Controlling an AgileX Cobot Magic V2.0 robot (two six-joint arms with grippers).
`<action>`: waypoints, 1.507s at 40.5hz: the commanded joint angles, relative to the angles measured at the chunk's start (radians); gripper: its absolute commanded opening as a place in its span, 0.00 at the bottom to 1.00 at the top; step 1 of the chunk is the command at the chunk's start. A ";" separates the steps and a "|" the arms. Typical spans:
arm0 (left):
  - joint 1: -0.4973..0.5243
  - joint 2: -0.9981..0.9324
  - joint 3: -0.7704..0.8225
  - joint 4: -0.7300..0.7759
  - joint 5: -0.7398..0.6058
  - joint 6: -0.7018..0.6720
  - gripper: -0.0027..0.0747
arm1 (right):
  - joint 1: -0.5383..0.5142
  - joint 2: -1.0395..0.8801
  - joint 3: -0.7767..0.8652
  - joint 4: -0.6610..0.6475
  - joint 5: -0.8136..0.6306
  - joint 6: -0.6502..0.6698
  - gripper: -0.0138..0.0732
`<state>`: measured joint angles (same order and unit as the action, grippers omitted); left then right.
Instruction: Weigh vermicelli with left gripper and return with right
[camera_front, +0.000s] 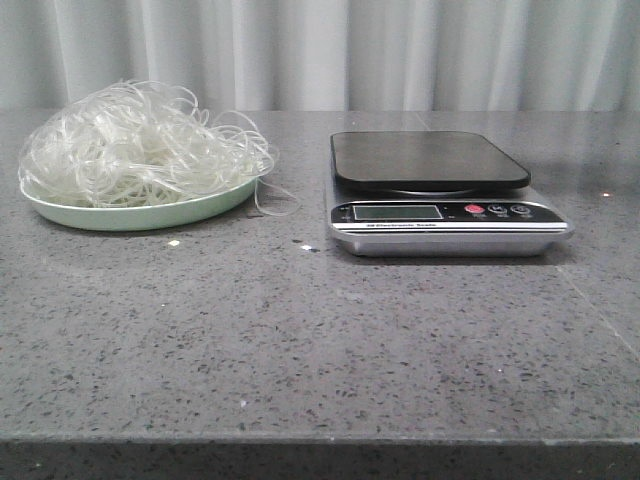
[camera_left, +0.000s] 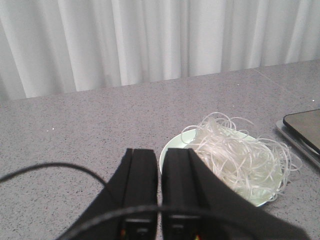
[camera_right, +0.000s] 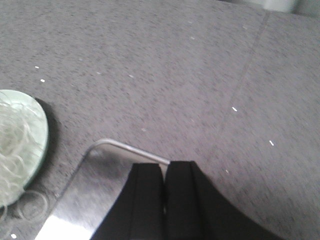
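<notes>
The vermicelli (camera_front: 140, 145) is a fluffy whitish tangle heaped on a pale green plate (camera_front: 130, 216) at the table's back left. A few loops hang over the plate's right rim. A kitchen scale (camera_front: 440, 190) with a bare black platform stands to its right. Neither gripper shows in the front view. In the left wrist view my left gripper (camera_left: 159, 152) is shut and empty, held above the table just beside the plate rim (camera_left: 172, 145) and the vermicelli (camera_left: 240, 160). In the right wrist view my right gripper (camera_right: 165, 166) is shut and empty above a corner of the scale (camera_right: 95, 175).
The grey speckled stone table (camera_front: 300, 330) runs to a front edge near the camera. A white curtain (camera_front: 320, 50) hangs behind it. A black cable (camera_left: 50, 167) loops in front of the left wrist camera. The plate's edge (camera_right: 40, 135) also shows in the right wrist view.
</notes>
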<state>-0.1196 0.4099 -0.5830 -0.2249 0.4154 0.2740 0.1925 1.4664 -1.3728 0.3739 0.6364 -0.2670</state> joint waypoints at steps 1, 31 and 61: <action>-0.004 0.006 -0.025 -0.021 -0.077 -0.012 0.22 | -0.030 -0.140 0.124 0.012 -0.150 0.000 0.33; -0.004 0.006 -0.025 -0.021 -0.074 -0.012 0.22 | -0.037 -0.879 1.013 0.001 -0.777 -0.013 0.33; -0.004 0.006 -0.025 -0.021 -0.074 -0.012 0.22 | -0.037 -0.888 1.028 0.001 -0.773 -0.013 0.33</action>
<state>-0.1196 0.4099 -0.5830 -0.2290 0.4154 0.2740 0.1618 0.5818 -0.3162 0.3739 -0.0533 -0.2695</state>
